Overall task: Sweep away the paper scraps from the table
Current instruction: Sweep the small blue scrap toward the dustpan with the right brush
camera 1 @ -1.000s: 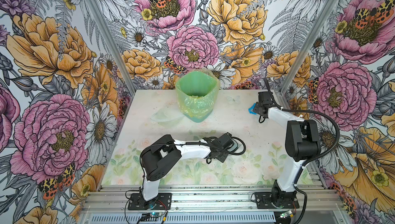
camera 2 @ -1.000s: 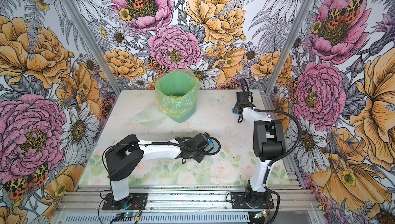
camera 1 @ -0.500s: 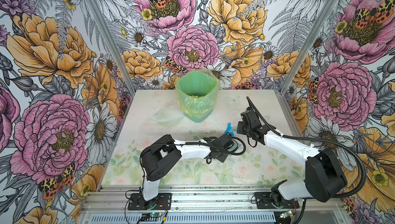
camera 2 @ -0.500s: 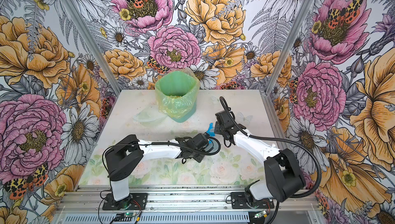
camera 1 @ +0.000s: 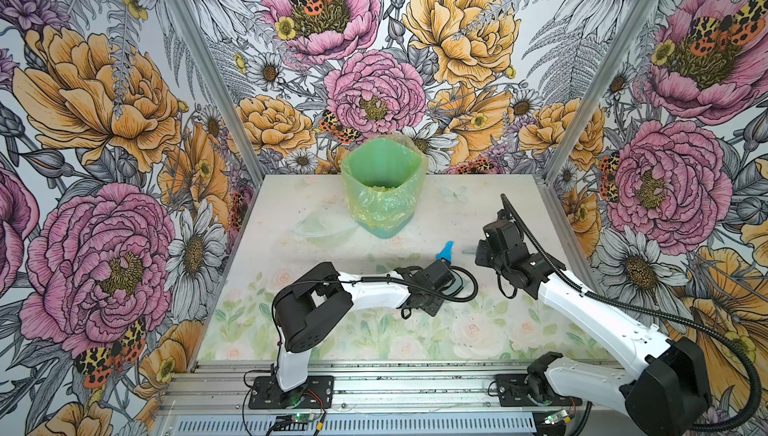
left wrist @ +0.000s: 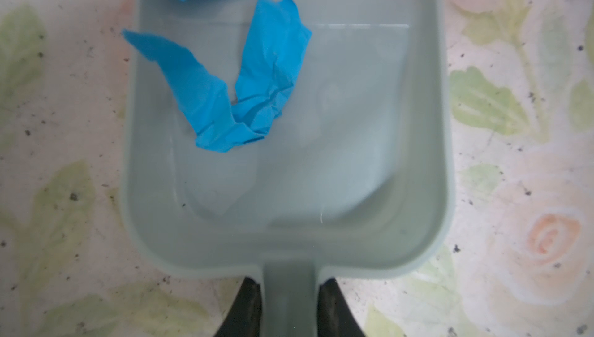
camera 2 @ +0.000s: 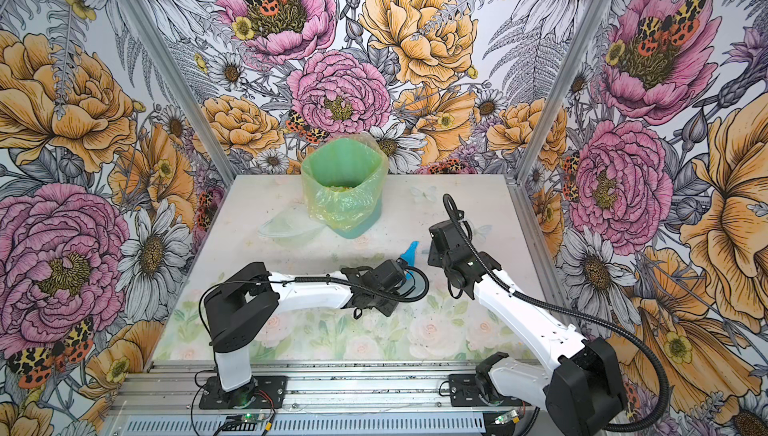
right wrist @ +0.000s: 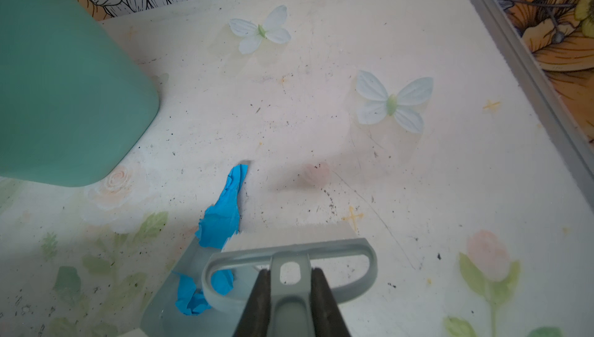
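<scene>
The left tool [left wrist: 287, 306] is near the middle of the surface [camera 1: 316, 330]. It is shut tight on the handle of the dustpan [left wrist: 321, 165]. The dustpan lies flat, and its open mouth points away from the left tool. One blue scrap [left wrist: 254, 94] is already inside the dustpan, over to one side. A second blue scrap [right wrist: 225, 213] lies right at the mouth. Part of it is on the lip, and the rest stretches out over the surface toward the far edge.

Just beside that scrap, on the side of the right edge, is the right tool [right wrist: 291, 296]. It is shut tight on the handle of the brush [right wrist: 289, 251]. The bristles are lifted well clear of the surface.

I think the job now is to sweep the second blue scrap into the dustpan. To do it well, the brush should go down behind the far tip of the scrap. Then it should pull the scrap slowly toward the mouth, because light paper can flick away. The left tool should hold the lip flat down so the paper cannot slip under it.

The green bin [camera 1: 382, 188] stands at the middle of the far edge. The scraps can be tipped in there. I see no other scraps on the surface.
</scene>
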Available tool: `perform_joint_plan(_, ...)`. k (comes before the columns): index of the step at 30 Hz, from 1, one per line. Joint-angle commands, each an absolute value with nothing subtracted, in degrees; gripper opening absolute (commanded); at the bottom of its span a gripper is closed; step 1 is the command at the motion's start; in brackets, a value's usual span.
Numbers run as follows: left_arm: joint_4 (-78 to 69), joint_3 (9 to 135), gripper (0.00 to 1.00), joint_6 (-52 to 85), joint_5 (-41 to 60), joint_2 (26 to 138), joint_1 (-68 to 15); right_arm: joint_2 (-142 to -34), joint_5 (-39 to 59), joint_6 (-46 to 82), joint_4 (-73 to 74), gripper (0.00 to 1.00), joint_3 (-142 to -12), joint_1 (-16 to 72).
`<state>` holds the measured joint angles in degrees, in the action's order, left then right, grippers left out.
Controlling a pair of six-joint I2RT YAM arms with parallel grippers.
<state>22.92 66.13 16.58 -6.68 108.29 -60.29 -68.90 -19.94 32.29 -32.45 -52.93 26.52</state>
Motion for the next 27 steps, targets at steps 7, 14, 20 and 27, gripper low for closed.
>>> perform_joint_plan(7,21.6,65.6,0.11,17.8,-9.0,106.8,-61.8,-82.9,-21.7,20.9,-30.8,0.0,-69.4,25.3)
perform_joint_plan(14,21.5,65.2,0.11,18.2,-9.3,106.6,-62.2,-91.5,-18.9,21.6,-28.4,0.0,-73.1,24.3)
perform_joint_plan(20,21.5,64.9,0.11,18.3,-9.5,106.4,-62.2,-94.6,-17.2,21.8,-28.2,0.0,-72.5,24.2)
perform_joint_plan(27,21.5,65.4,0.11,18.0,-9.2,107.0,-62.3,-94.3,-16.2,22.7,-28.2,0.0,-69.0,24.4)
